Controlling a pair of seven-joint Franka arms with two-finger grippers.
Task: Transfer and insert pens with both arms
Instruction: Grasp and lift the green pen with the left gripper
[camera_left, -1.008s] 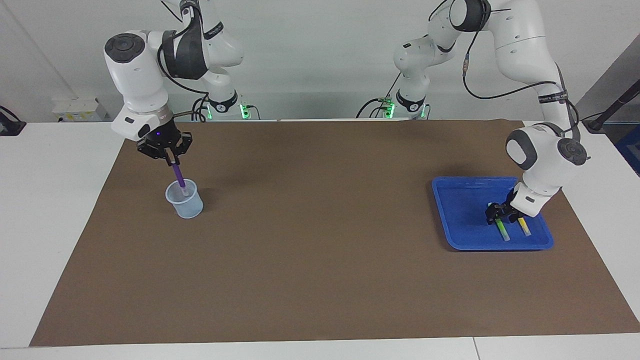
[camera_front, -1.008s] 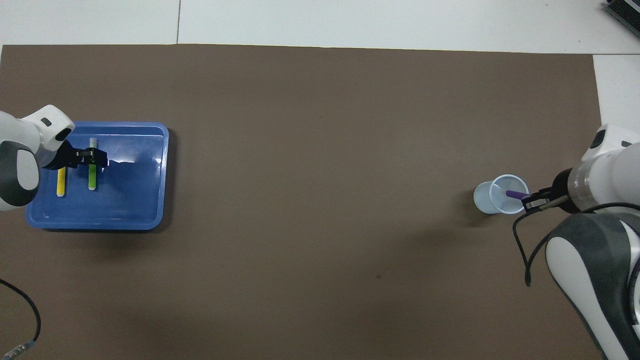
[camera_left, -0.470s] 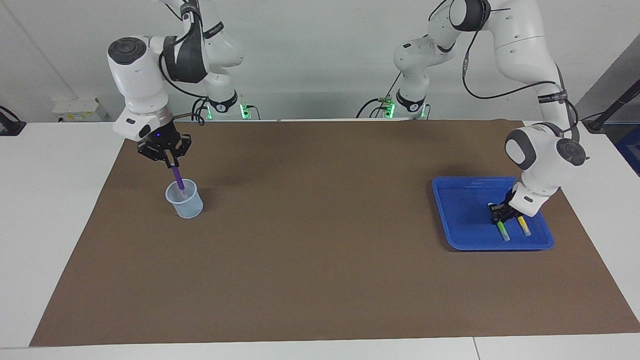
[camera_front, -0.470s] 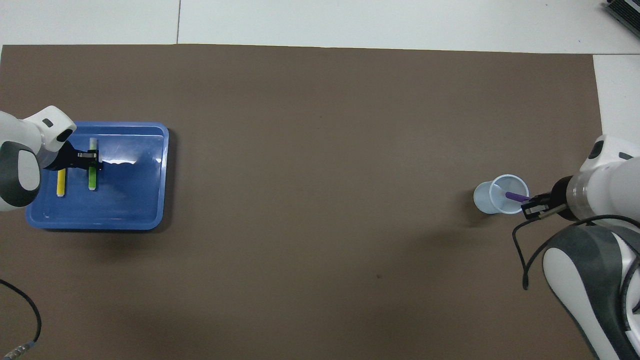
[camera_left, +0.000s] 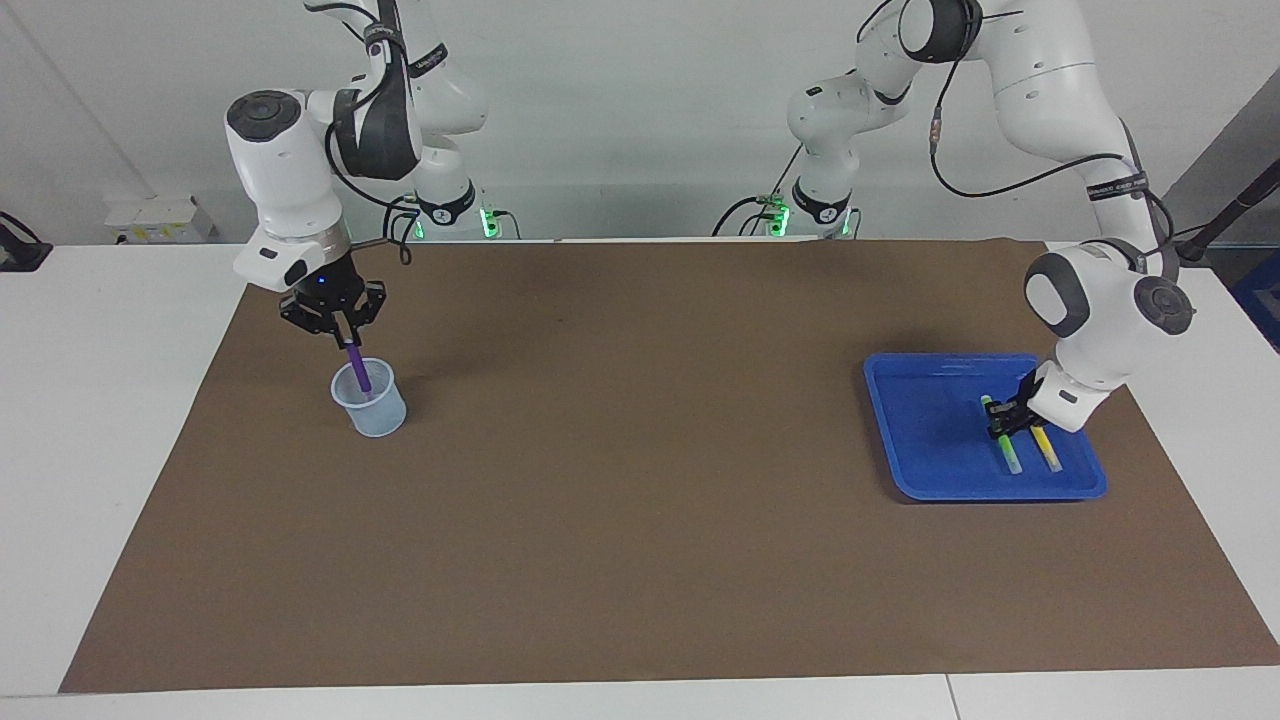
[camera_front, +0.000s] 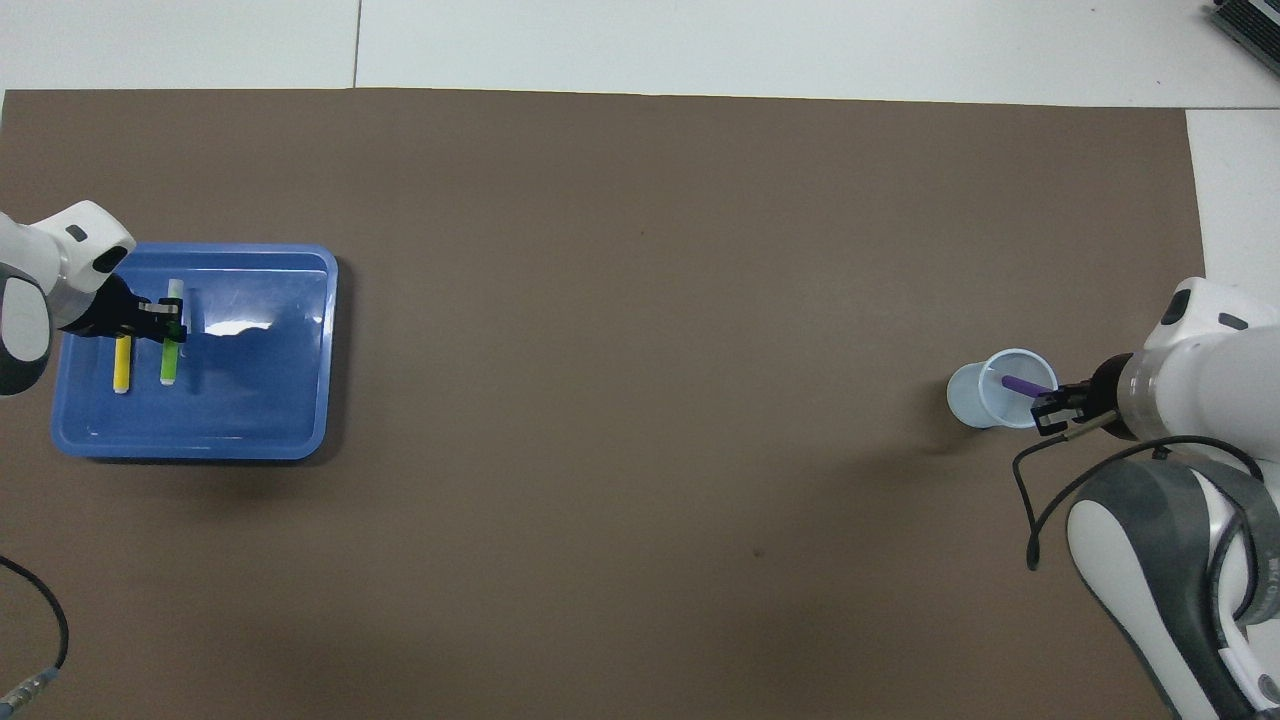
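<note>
The purple pen (camera_left: 357, 368) stands tilted in a clear cup (camera_left: 370, 398). The left hand grips the green pen (camera_left: 1002, 440), and the yellow pen (camera_left: 1046, 450) lies in the blue tray (camera_left: 925, 430).

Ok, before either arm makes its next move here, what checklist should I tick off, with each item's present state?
1. Purple pen has its lower end inside the cup: ok.
2. Cup stands upright: ok.
3. Right hand has let go of the purple pen: not ok, it grips the top end.
4. Left hand is shut on the green pen: ok.
5. Green pen is lifted clear of the blue tray: cannot tell.
6. Yellow pen lies flat in the tray: ok.
</note>
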